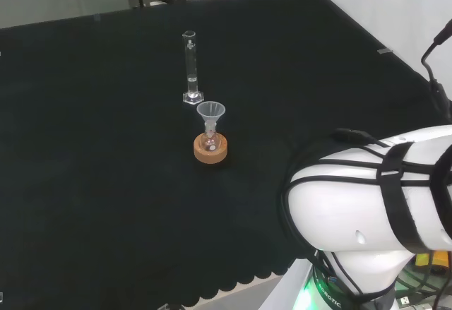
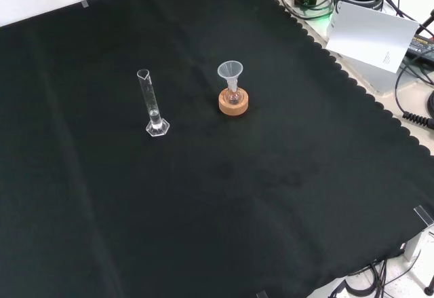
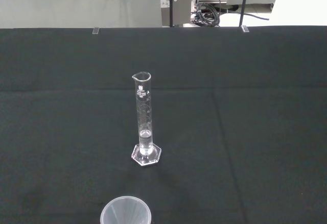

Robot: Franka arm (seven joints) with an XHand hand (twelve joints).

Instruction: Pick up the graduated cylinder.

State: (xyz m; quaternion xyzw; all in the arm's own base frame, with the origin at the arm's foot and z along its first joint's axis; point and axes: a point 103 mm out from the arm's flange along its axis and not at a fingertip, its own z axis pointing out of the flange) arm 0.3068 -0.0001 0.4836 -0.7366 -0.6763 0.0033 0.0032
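Note:
A clear glass graduated cylinder (image 1: 190, 68) stands upright on its hexagonal foot on the black cloth. The front view has the cylinder (image 2: 152, 104) left of centre, and the wrist view has the cylinder (image 3: 144, 122) a fair distance ahead of the camera, with a little liquid low in the tube. Nothing touches it.
A small flask with a clear funnel (image 1: 210, 116) in its neck sits on a cork ring (image 1: 210, 149) close beside the cylinder. In the front view the funnel (image 2: 230, 74) and cork ring (image 2: 233, 102) are to its right. The funnel's rim (image 3: 125, 212) lies nearest the wrist camera. The arm's white links (image 1: 374, 197) rise at right.

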